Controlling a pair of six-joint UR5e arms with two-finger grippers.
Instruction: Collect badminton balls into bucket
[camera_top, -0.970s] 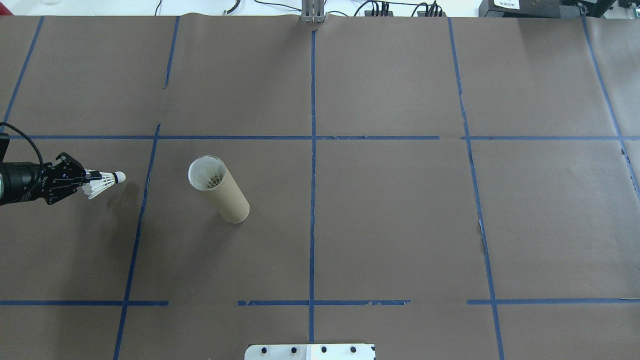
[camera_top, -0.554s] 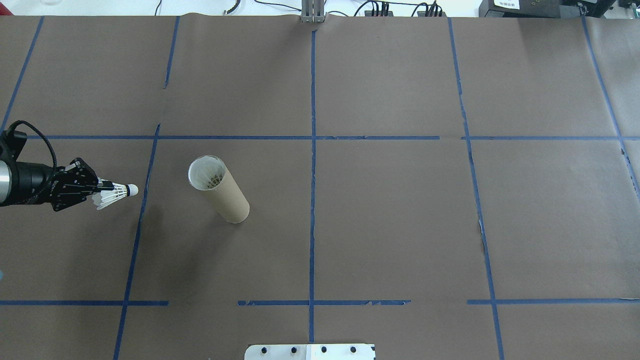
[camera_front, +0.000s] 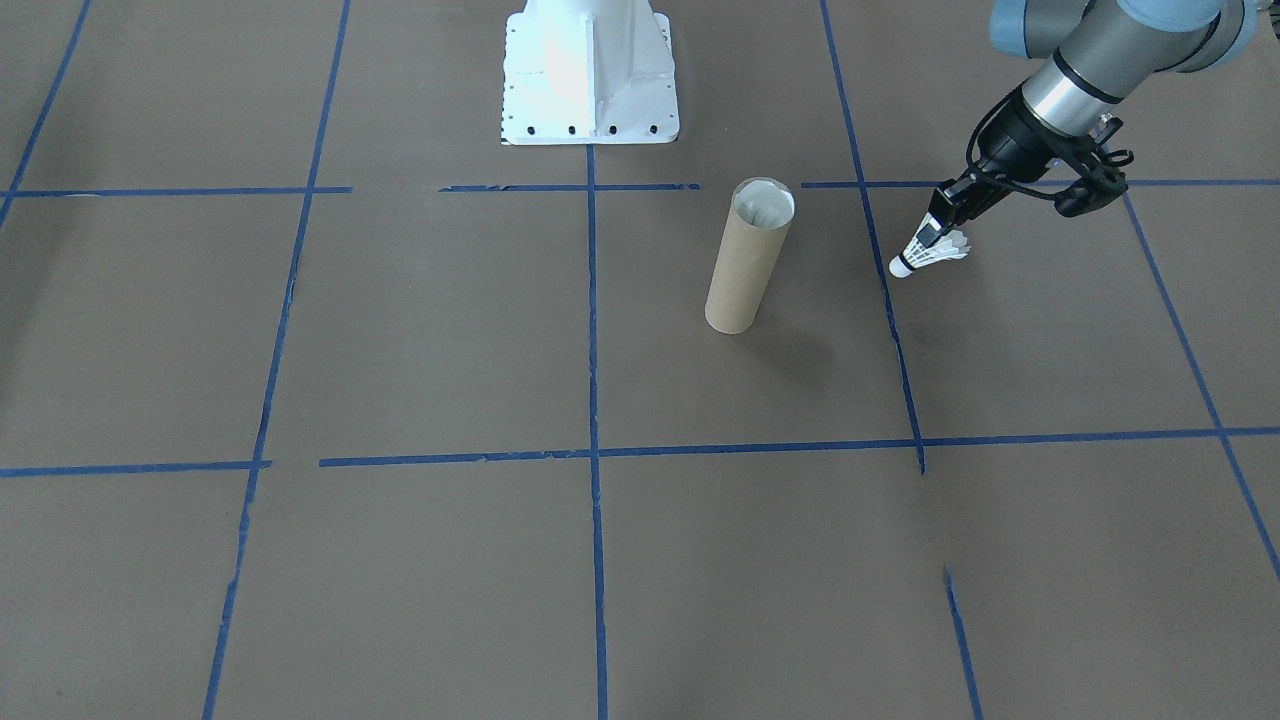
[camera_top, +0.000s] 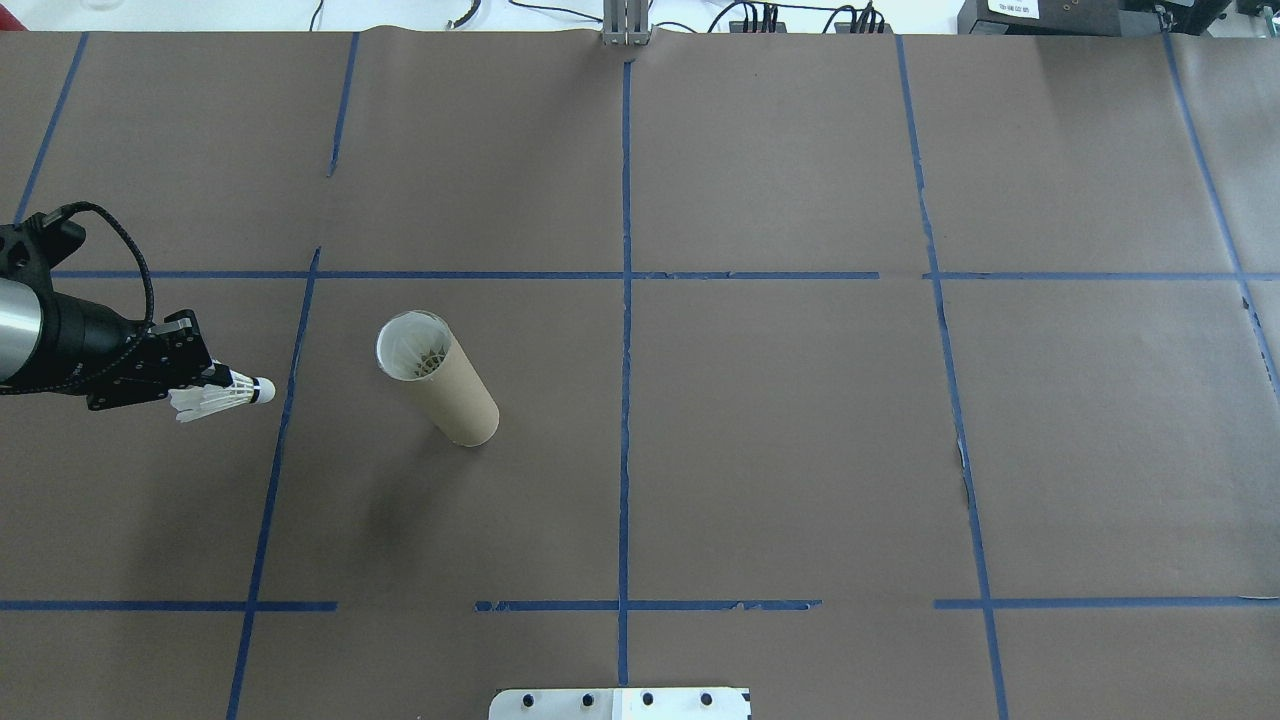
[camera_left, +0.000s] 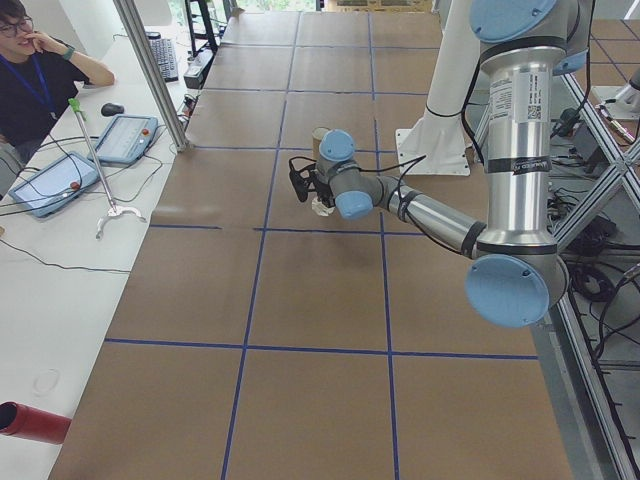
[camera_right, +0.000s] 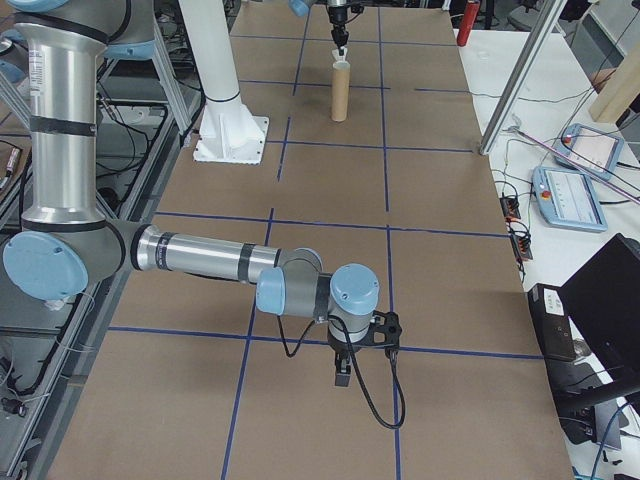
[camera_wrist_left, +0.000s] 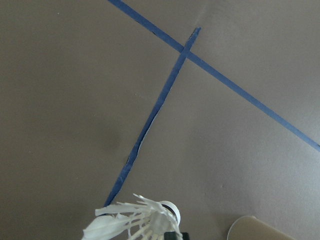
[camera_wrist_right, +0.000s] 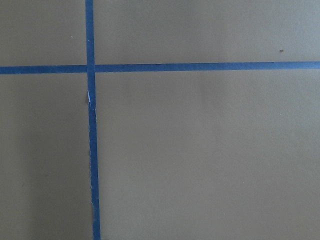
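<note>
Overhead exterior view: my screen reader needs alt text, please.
The left gripper holds a white feather shuttlecock above brown paper, short of an upright brown cardboard tube already containing shuttlecocks. Blue tape lines grid the table.

I see the surface (camera_top: 780, 450) covered in matt brown paper, marked with blue tape lines (camera_top: 626, 400). The bucket (camera_top: 450, 395) looks like plain matt cardboard, paler inside. The shuttlecock (camera_top: 215, 398) has white feathers and a smooth white tip.
</note>
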